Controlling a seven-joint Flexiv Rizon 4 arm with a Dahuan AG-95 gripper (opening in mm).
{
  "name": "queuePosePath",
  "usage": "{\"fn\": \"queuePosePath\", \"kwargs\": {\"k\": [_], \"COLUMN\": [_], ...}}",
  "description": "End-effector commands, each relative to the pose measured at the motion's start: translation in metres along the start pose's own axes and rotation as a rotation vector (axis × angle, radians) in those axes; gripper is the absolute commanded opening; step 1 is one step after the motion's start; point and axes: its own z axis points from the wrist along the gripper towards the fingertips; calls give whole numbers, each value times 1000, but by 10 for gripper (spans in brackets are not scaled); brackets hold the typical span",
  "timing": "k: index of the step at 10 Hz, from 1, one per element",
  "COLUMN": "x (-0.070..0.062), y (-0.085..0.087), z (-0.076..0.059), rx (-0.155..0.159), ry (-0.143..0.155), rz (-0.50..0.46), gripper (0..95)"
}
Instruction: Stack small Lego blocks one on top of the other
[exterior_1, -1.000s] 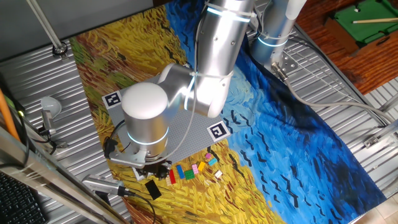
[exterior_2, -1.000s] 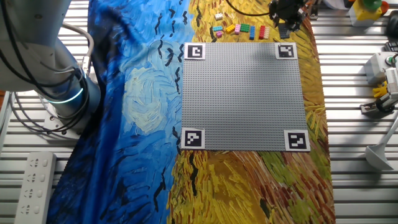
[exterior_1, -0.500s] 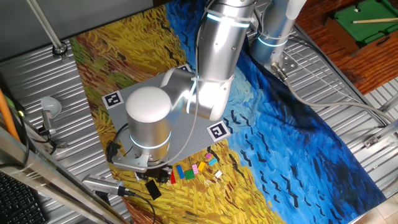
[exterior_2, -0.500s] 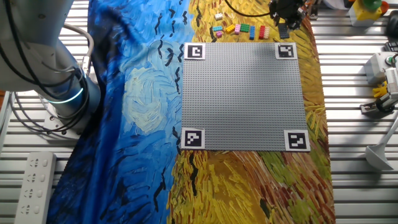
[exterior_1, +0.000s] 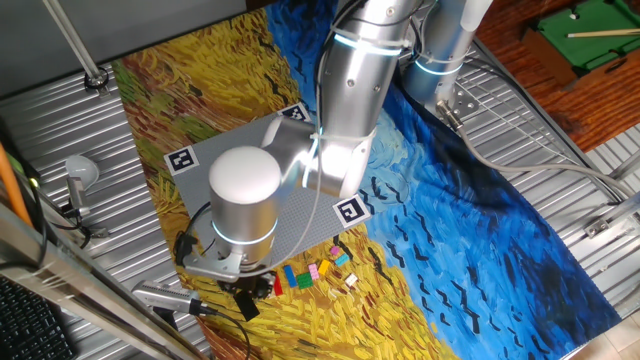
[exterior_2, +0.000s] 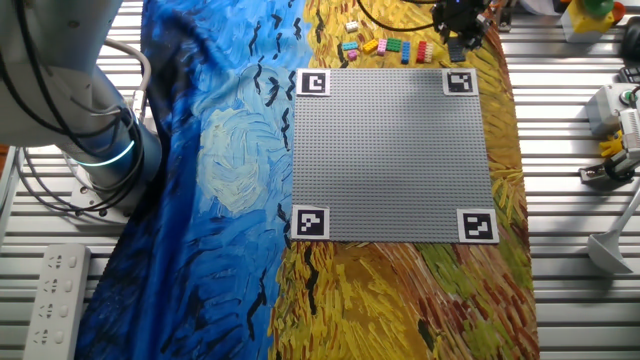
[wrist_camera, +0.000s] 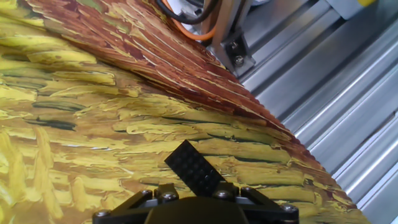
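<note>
A flat black Lego block (exterior_1: 246, 305) lies on the yellow painted cloth just off the baseplate's corner. My gripper (exterior_1: 248, 290) hangs right over it, open. In the hand view the black block (wrist_camera: 193, 167) lies askew and runs in under the gripper (wrist_camera: 196, 198), whose jaws stand on either side; the fingertips are hidden. A row of small coloured blocks (exterior_1: 310, 274) in red, yellow, green, pink and others lies beside it. From the other side, the gripper (exterior_2: 458, 32) is at the top edge, with the black block (exterior_2: 457, 55) below it and the coloured row (exterior_2: 385, 46) to its left.
The grey studded baseplate (exterior_2: 395, 160) with square markers at its corners fills the middle. The cloth ends close by at ribbed metal table (wrist_camera: 336, 93), where a bracket (wrist_camera: 233, 53) and an orange cable (wrist_camera: 186, 15) sit. A metal post (exterior_1: 80, 175) stands at the left.
The arm has shifted a little right and toward the near edge, bringing the gripper closer over the black block. The blocks have not moved.
</note>
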Motion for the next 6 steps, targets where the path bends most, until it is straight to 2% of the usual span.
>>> {"fn": "queuePosePath", "kwargs": {"k": [1, 6], "x": [-2, -2], "y": [0, 3], "z": [2, 11], "rx": [-1, 2], "ry": [2, -8], "rz": [2, 3], "gripper": [570, 570]}}
